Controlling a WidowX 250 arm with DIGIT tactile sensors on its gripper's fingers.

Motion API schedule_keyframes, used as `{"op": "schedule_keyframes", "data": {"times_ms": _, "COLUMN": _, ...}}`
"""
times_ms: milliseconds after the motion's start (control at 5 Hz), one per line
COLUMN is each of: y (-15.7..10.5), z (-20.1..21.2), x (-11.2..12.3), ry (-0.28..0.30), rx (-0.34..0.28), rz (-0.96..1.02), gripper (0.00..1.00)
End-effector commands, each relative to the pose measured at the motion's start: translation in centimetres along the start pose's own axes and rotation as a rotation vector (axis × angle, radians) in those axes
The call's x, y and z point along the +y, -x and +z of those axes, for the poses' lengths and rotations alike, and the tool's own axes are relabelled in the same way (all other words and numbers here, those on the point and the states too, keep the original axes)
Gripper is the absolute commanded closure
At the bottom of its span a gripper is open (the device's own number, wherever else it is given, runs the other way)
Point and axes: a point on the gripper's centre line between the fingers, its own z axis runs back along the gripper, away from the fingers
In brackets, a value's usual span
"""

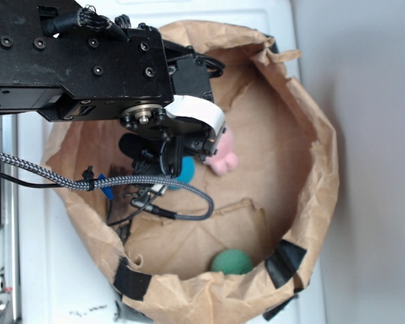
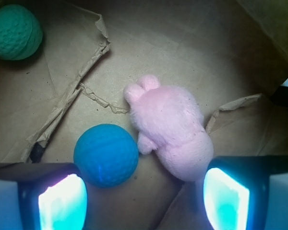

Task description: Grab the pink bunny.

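Observation:
The pink bunny [image 2: 170,132] lies on the brown paper floor of the bag, ears pointing up-left in the wrist view; in the exterior view the pink bunny [image 1: 224,156] peeks out right of the arm. A teal-blue ball [image 2: 105,154] rests right beside it on its left. My gripper [image 2: 143,199] hangs above them, open, with glowing fingers [image 2: 62,203] spread wide. The ball and the bunny's lower end sit just ahead of the gap; nothing is between the fingers.
A green ball [image 2: 14,31] sits at the far left in the wrist view, and the green ball [image 1: 231,262] lies near the bag's front wall. The crumpled paper bag rim [image 1: 320,155] rings everything. A braided cable [image 1: 121,181] crosses below the arm.

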Motion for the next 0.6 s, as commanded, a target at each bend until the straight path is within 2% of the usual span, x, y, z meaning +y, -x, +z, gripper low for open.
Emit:
{"op": "schedule_keyframes", "data": {"times_ms": 0, "y": -0.6, "z": 0.8, "x": -0.1, "ry": -0.018, "rx": -0.029, "rz": -0.011, "gripper": 0.00}}
{"op": "schedule_keyframes", "data": {"times_ms": 400, "y": -3.5, "z": 0.2, "x": 0.4, "ry": -0.017, "rx": -0.036, "rz": 0.016, "gripper": 0.00}}
